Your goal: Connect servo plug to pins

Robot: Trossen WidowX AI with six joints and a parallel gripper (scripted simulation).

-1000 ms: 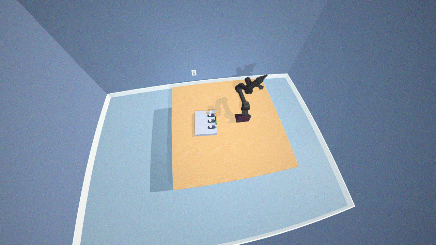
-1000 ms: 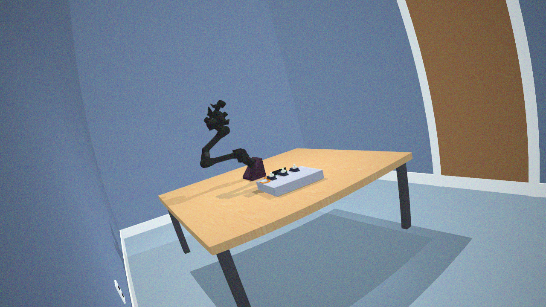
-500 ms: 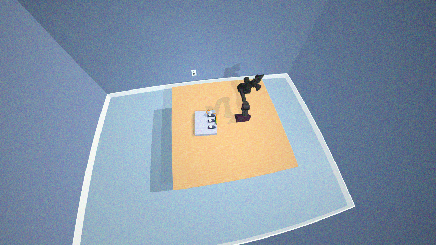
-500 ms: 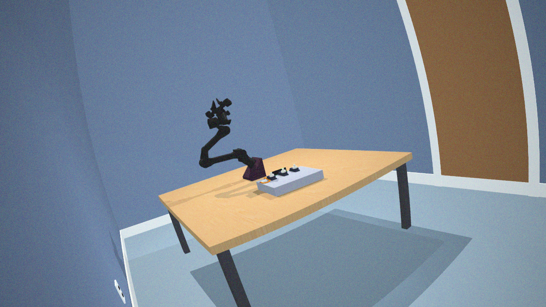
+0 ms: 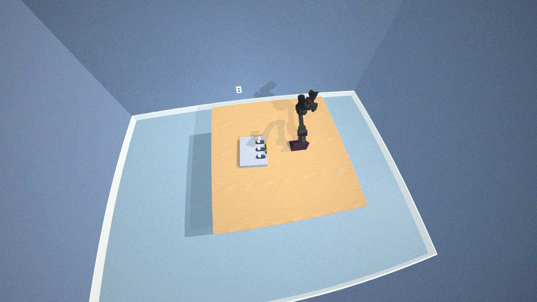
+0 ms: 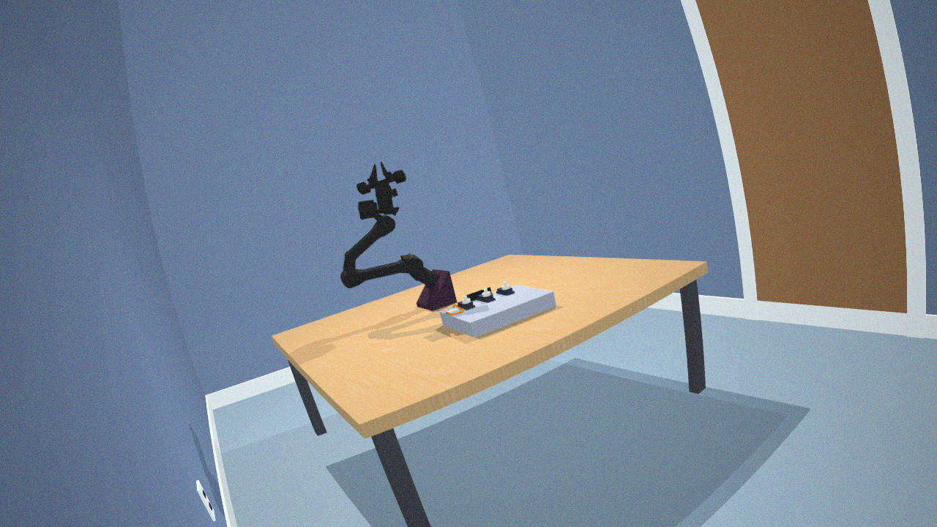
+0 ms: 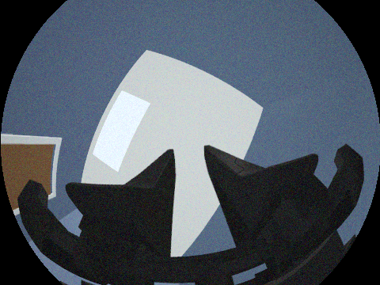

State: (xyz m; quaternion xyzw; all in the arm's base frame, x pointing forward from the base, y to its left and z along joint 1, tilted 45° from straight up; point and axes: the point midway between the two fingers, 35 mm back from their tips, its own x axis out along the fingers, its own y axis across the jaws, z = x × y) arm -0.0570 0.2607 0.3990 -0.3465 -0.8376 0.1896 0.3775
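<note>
A pale grey holder [image 5: 246, 154] [image 6: 511, 309] lies on the wooden table [image 5: 285, 195] [image 6: 405, 373]. Three small dark blocks with white tops sit on it, looking like servos. A thin orange lead [image 5: 255, 139] [image 6: 454, 313] curls at one end of the holder. A dark strip with green and yellow marks [image 5: 266, 148] runs along the holder's side that faces the arm base. The plug, single pins and dot are too small to make out. My gripper [image 6: 378, 165] [image 7: 188, 153] is partly open and empty, raised high above the table and pointing upward, far from the holder.
The dark purple arm base [image 5: 299, 145] [image 6: 437, 291] stands on the table beside the holder. The wrist view shows a white panel [image 7: 178, 103] with a bright patch, blue surfaces and a brown door [image 7: 28, 170]. The arm's shadow falls on the table and holder.
</note>
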